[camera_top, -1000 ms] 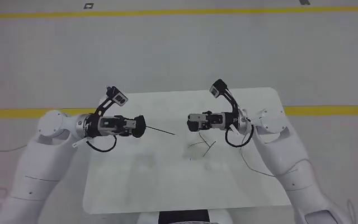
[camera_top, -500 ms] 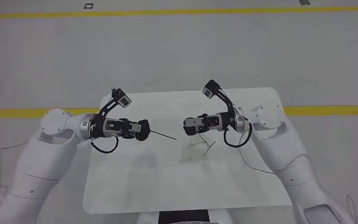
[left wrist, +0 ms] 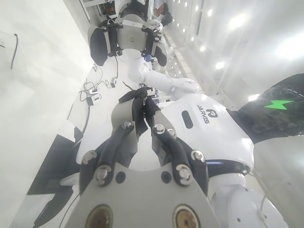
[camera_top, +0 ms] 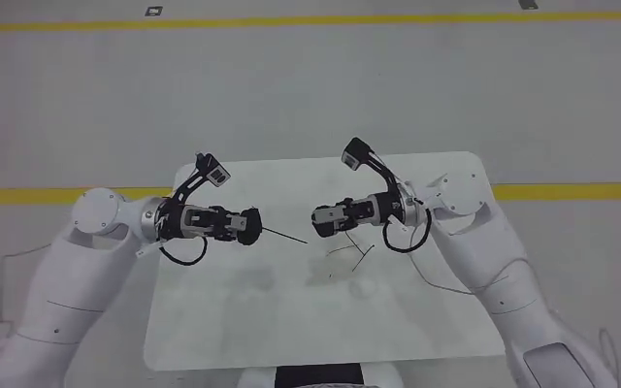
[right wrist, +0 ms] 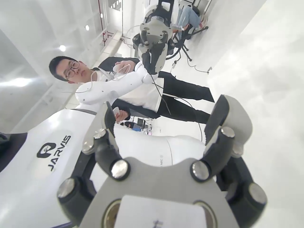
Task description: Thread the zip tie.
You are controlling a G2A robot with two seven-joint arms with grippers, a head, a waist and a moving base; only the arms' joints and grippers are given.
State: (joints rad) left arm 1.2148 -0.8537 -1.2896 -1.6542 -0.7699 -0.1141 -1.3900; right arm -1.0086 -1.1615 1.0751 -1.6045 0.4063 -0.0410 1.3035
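Above the tabletop (camera_top: 243, 320) at frame centre, the left hand (camera_top: 250, 226) is clamped on the zip tie (camera_top: 283, 235), which points toward the right hand (camera_top: 317, 219), fingers (right wrist: 219, 112) apart.

Zip tie (camera_top: 283, 234) thin matt blk plastic, table (camera_top: 291, 320) smooth white matt top, left gripper (left wrist: 142, 96) brushed metal w/ blk rubbery pads (left wrist: 139, 117).

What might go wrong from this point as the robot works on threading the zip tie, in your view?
1. The left gripper is shut on one end of the zip tie, whose long free end hangs unsupported over the table; it may flex or swing off target.
2. In the top view its tip looks offset from the open right gripper, so closing there could miss or knock it aside.
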